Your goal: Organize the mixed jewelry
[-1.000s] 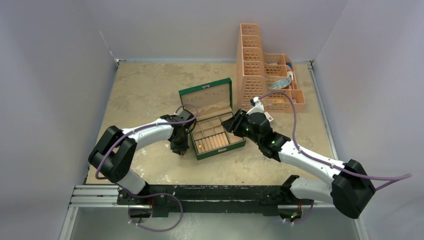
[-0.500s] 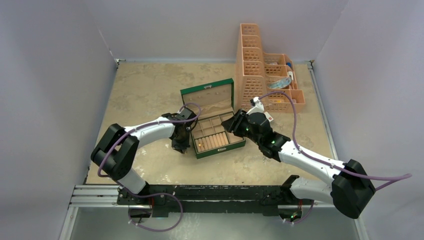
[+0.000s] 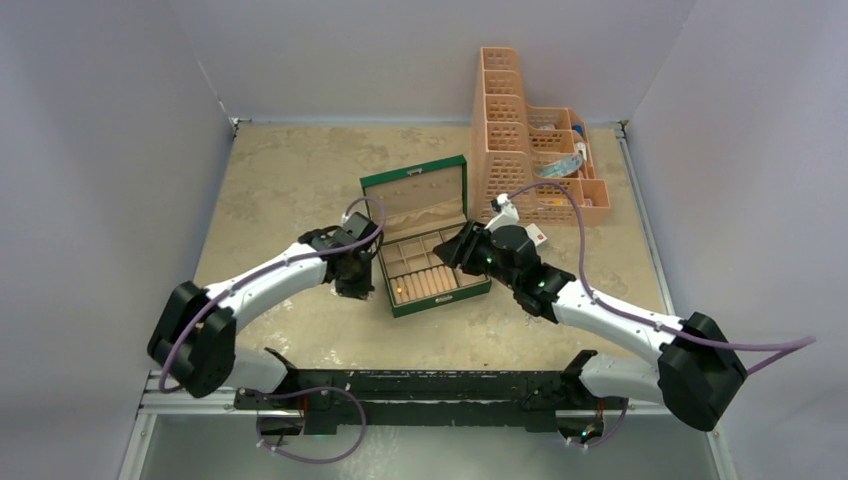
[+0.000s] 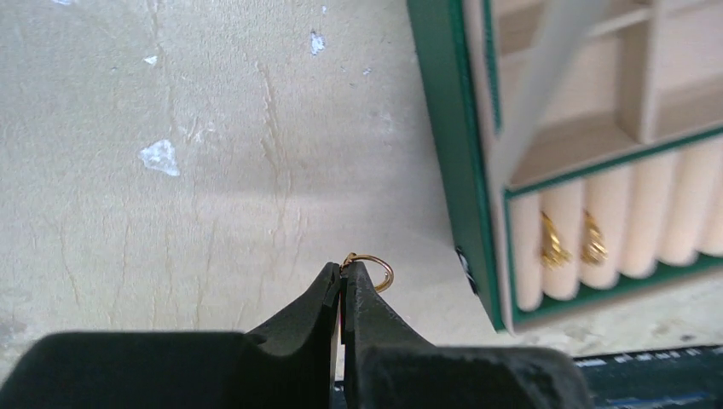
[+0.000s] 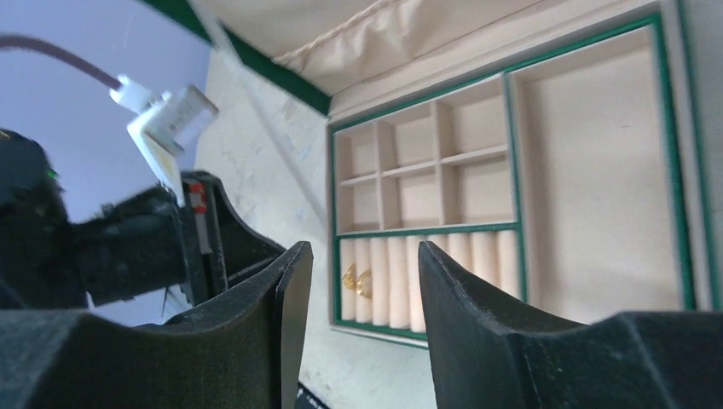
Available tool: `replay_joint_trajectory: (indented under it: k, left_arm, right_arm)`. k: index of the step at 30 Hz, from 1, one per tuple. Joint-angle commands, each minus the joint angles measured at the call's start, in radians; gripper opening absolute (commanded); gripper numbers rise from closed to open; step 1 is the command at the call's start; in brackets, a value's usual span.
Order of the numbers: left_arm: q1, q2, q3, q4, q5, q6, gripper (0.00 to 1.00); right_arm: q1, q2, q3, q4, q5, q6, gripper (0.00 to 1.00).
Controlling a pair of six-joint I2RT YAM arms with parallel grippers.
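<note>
You have the small gold ring point(image 4: 375, 271) pinched in your left pincer point(image 4: 343, 279), its tips squeezed tight on it. It is over the desk point(image 4: 213, 170), just beside the green box point(image 4: 452, 170). Two gold bits point(image 4: 552, 243) sit in the box's roll slots. Your right pincer point(image 5: 362, 256) hangs above the box, tips apart.

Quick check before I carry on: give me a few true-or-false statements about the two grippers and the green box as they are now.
1. The left gripper is shut on a gold ring. True.
2. The green box has its lid closed. False: it stands open, compartments showing.
3. Two gold pieces already sit in the padded rolls of the box. True.
4. The right gripper is clamped on a chain. False: its jaws stand apart with nothing between them, above the box.
</note>
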State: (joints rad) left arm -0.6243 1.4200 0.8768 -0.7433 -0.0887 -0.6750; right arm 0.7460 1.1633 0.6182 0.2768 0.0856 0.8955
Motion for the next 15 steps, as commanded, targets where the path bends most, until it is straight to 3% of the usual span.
replay_joint_trajectory:
  k: [1,8,15]
  left_arm:
    - [-0.006,-0.133,0.013,-0.007,0.043,-0.046,0.00]
    - [-0.005,-0.293,0.015,0.172,0.210,-0.087,0.00]
    - [-0.005,-0.300,0.030,0.253,0.267,-0.122,0.00]
  right_arm:
    - [0.070,0.023,0.033,0.106,-0.061,-0.034,0.53]
    - [0.176,0.119,0.107,0.180,-0.136,-0.046,0.62]
    - [0.230,0.197,0.196,0.150,-0.138,-0.079,0.60]
